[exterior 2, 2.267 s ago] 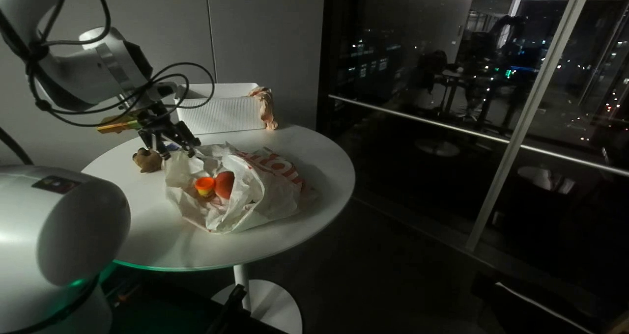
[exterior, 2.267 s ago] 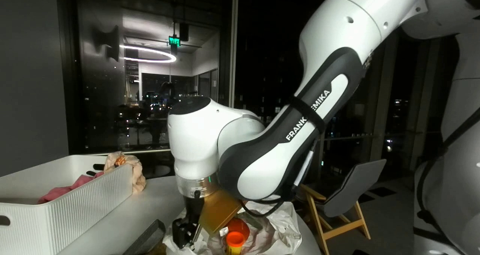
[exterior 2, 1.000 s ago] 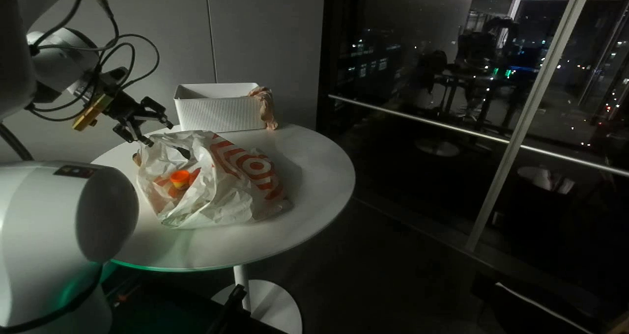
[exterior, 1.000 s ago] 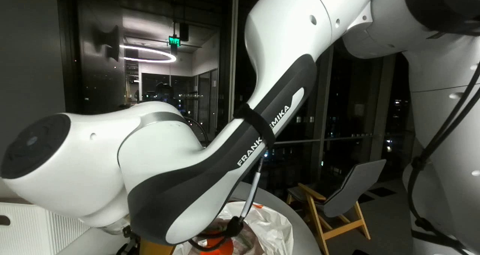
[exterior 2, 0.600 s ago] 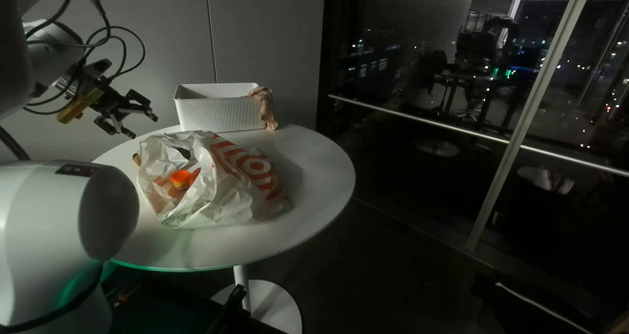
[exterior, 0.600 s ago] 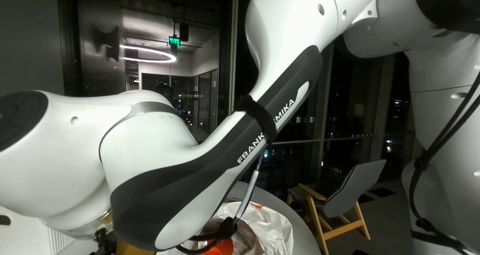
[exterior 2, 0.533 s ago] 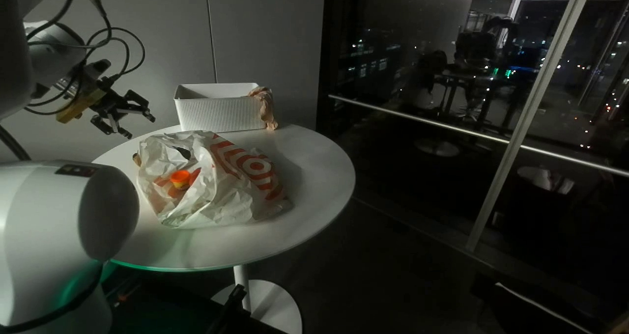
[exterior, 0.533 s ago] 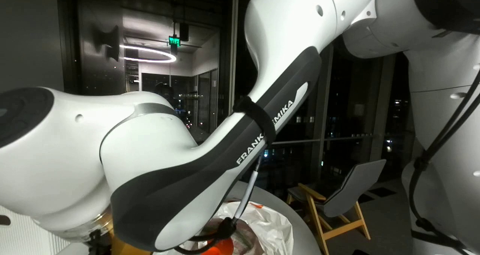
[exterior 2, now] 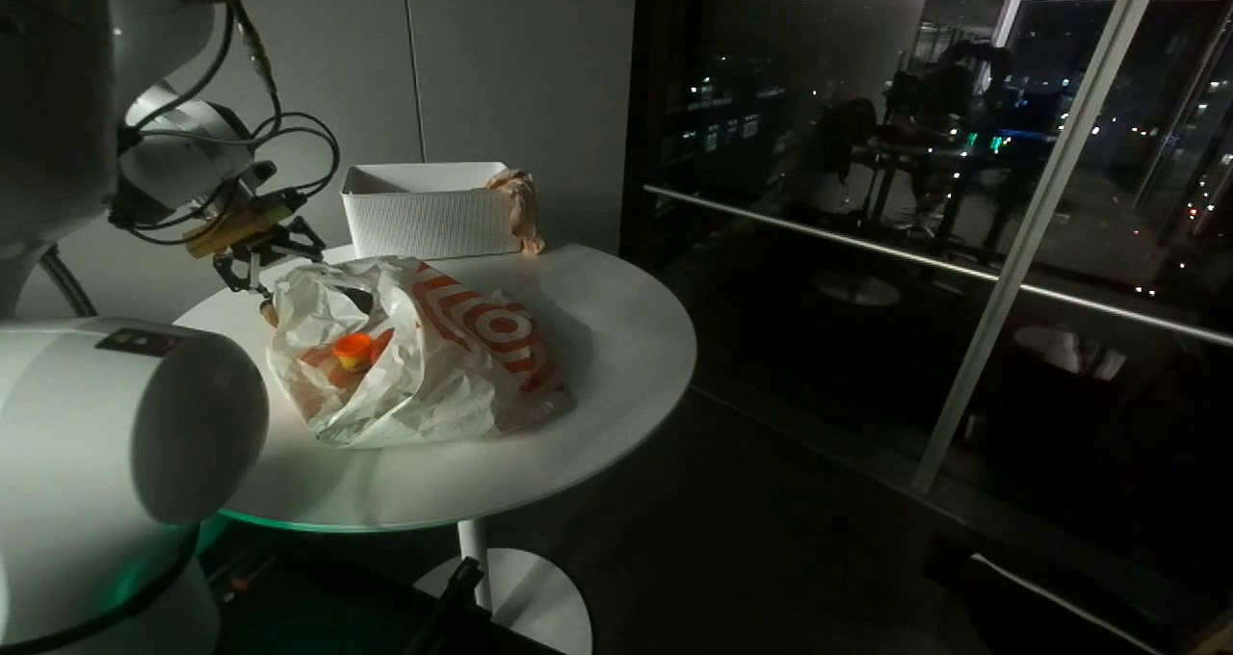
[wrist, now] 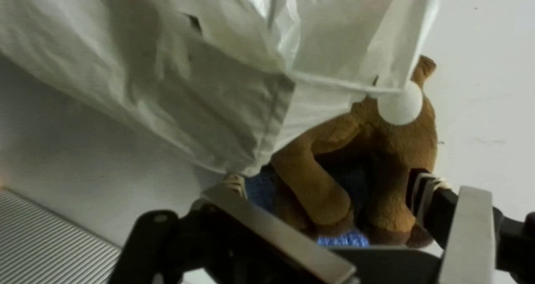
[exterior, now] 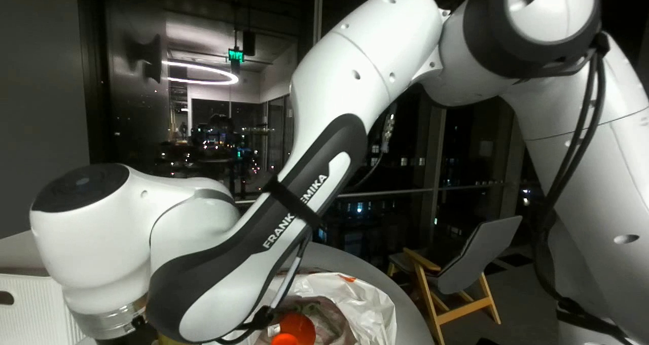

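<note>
The arm (exterior: 329,96) arches downward, its tilted gripper (wrist: 330,188) hanging with jaws parted wide above the brown plush toy (wrist: 407,146), which lies on the table (wrist: 480,108) partly hidden by the white bag (wrist: 167,67).

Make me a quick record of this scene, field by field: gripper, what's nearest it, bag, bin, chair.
Gripper: open, holding nothing
Nearest: brown plush, partly hidden by the bag
Gripper touching bag: cannot tell
Bag: white with red print, on the table
In bag's mouth: orange-lidded tub
Bin: white, ribbed, on the table, cloth over one end
Chair: wooden frame, on the floor
</note>
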Available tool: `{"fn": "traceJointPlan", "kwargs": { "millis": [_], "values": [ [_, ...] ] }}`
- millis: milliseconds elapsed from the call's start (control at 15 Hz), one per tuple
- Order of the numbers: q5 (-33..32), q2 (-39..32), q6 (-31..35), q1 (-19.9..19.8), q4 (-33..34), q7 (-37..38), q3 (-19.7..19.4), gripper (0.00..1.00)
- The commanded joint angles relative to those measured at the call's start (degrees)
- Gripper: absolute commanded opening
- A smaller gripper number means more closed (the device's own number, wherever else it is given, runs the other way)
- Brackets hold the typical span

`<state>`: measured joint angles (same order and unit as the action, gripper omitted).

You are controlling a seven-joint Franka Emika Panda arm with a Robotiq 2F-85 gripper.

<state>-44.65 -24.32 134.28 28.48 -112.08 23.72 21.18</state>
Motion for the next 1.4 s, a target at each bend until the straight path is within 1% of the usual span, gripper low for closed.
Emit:
{"fn": "traceJointPlan", "kwargs": {
  "millis": [0,133,200,333,533,600,667,800,867,1000,1067,1333],
  "values": [
    [8.5,-7.4,-3.3,-0.9,7.6,-14.5,-0.8,1.0],
    [13.8,-10.0,-5.2,-1.3,10.4,-21.2,-1.4,1.0],
    [15.9,-10.9,-6.4,-1.1,11.6,-23.6,-1.8,0.82],
    [19.1,-11.8,-9.0,-0.1,13.8,-25.9,-2.8,0.66],
    [21.1,-11.1,-11.7,0.8,15.7,-26.0,-3.4,0.42],
    [21.5,-10.1,-11.9,1.0,15.6,-25.7,-3.4,0.36],
    [21.5,-8.7,-11.4,1.1,15.0,-25.4,-3.2,0.27],
    [21.2,-5.8,-9.2,1.4,13.0,-24.9,-2.8,0.13],
    [21.2,-3.9,-7.9,1.4,11.6,-24.8,-2.5,0.09],
    [20.4,-0.7,-5.5,2.1,9.8,-23.2,-2.5,0.06],
    [19.5,1.5,-4.1,2.7,8.4,-21.9,-2.8,0.09],
    [15.4,11.1,2.0,4.3,1.7,-13.1,-3.8,0.1]
  ]
}}
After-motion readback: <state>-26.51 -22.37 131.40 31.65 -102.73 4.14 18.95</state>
